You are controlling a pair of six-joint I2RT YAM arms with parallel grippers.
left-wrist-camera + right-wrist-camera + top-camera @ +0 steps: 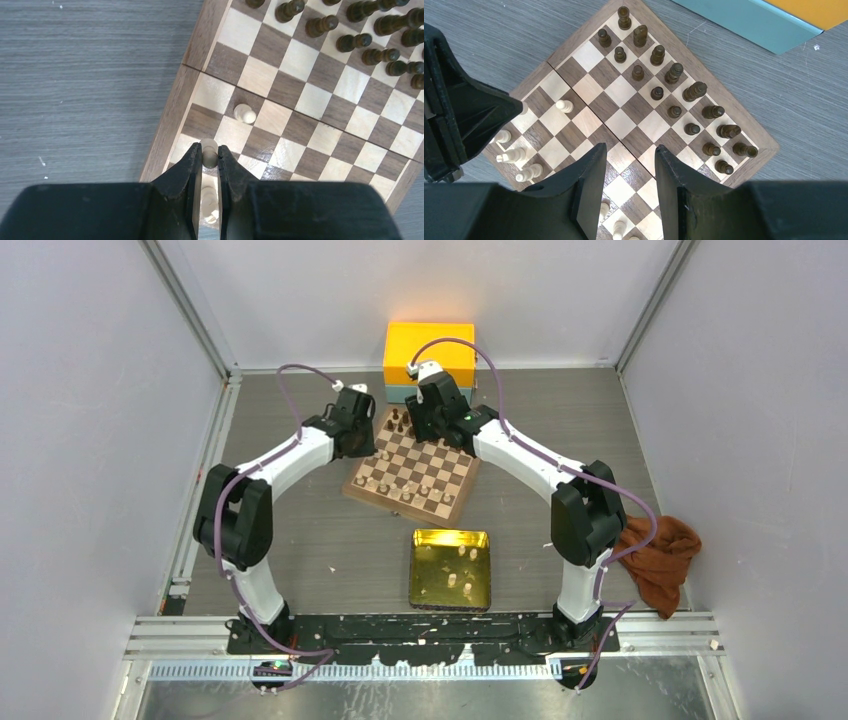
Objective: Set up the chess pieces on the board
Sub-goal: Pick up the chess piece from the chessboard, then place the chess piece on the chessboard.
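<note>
The round-headed pale cream wooden pawn (209,147) stood upright, long axis vertical, on the checkered wooden chessboard (300,100), clamped by the left gripper (210,156); the right gripper (630,157) was partly open.

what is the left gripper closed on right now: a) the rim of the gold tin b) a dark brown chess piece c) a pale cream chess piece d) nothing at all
c: in the left wrist view the left gripper is shut on a pale cream chess piece over the edge squares of the board, while the dark brown pieces stand at the far side.
</note>
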